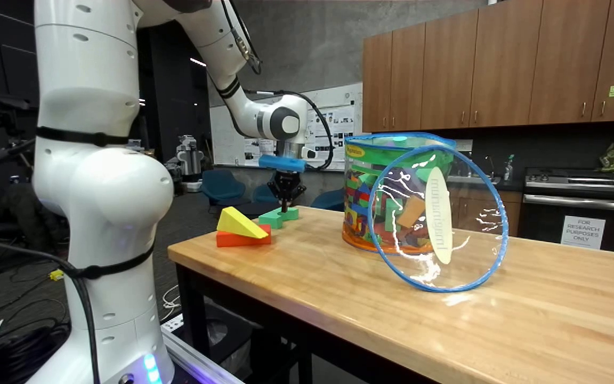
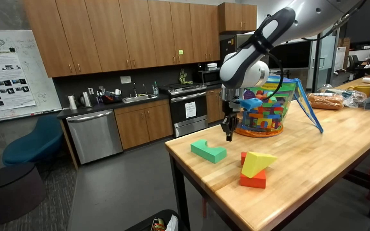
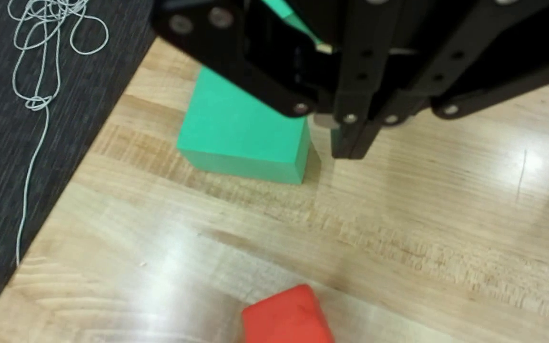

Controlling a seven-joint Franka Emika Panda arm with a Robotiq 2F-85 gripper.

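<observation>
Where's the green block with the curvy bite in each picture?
In an exterior view: green block, below and left of centre.
In an exterior view: green block, below and right of centre.
In the wrist view: green block, above and left of centre, partly hidden.
Landmark all views share: the red block.

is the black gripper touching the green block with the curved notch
Apart: in an exterior view, wooden tabletop shows between the closed black gripper and the green block with the curved notch.

Glossy white rounded robot arm (image 1: pixel 104 181) at frame left in an exterior view, grey oval recesses (image 1: pixel 80 37), black straps (image 1: pixel 80 136), looping black cable (image 1: pixel 328 130), bright blue piece (image 1: pixel 282 163) at the white-and-grey wrist (image 1: pixel 285 124), glowing blue base lights (image 1: pixel 151 368), black metal gripper (image 3: pixel 350 153), silver screws (image 3: pixel 220 17)
</observation>
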